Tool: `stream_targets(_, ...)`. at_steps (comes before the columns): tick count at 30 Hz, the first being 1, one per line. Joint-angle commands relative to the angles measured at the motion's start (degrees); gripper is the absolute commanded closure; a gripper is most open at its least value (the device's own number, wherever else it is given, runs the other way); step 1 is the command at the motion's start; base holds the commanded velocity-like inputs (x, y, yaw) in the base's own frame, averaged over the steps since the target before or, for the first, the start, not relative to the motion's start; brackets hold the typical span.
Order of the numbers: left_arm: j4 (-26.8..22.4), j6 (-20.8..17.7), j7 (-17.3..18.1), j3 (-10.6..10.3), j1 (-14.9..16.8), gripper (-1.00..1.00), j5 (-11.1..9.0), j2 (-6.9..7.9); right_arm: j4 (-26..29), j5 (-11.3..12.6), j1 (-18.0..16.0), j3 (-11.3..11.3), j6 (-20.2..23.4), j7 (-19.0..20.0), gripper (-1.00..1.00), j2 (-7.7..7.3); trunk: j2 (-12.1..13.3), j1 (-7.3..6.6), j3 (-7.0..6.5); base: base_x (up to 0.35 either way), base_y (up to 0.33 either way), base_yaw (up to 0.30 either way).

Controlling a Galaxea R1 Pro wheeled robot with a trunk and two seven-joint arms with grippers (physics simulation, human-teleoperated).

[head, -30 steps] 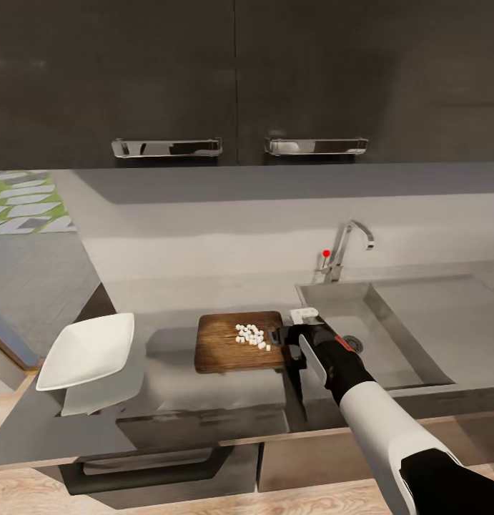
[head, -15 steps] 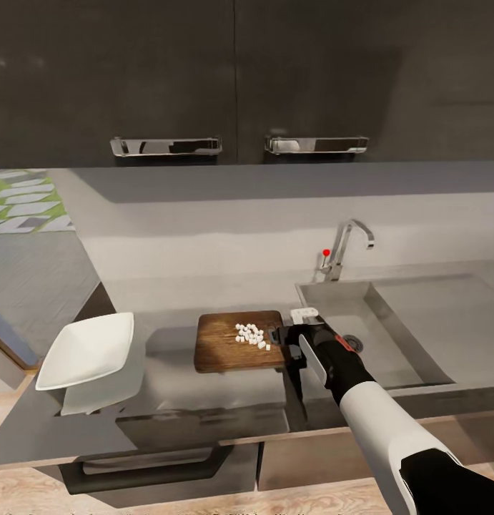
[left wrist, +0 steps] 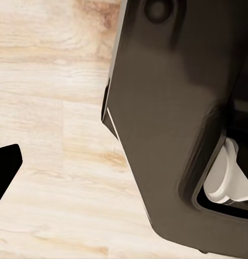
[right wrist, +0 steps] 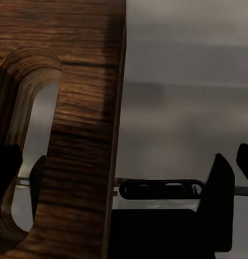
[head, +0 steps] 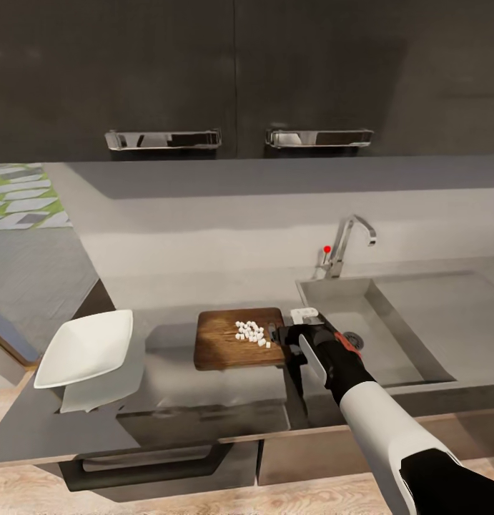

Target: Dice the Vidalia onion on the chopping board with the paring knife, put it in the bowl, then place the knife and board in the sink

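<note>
Right end effector spread astride the board edge — next, clamp and tip dice into bowl.

Head view: the chopping board lies on the grey countertop, diced onion heaped near its right end. The right gripper sits at that right edge, beside the sink. The white bowl rests well left. 2 chrome cabinet handles above.
</note>
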State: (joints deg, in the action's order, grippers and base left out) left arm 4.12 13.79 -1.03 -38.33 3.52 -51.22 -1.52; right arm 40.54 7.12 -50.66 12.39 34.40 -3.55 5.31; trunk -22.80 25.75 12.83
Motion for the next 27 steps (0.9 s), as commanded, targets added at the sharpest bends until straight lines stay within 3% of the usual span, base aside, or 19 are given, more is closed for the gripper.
stream_targets(1, 0.2, 0.3, -0.1, -0.3, 0.1, -1.00, 0.0, -0.06, 0.1, 0.6, 0.0, 0.2, 0.2, -0.4, -1.00, -0.04, -0.1, 0.03, 0.17, 0.000, 0.000, 0.000)
stream_targets(20, 0.2, 0.3, -0.1, -0.3, 0.1, -1.00, 0.0, -0.06, -0.7, 0.4, 0.0, 0.2, 0.3, -0.5, -1.00, -0.25, -0.1, 0.03, 0.33, 0.000, 0.000, 0.000)
stream_targets(27, 0.2, 0.3, -0.1, -0.3, 0.1, -1.00, 0.0, -0.06, -0.8, -2.1, 0.0, 0.2, 0.3, -0.6, -1.00, -0.05, -0.1, 0.03, 0.33, 0.000, 0.000, 0.000)
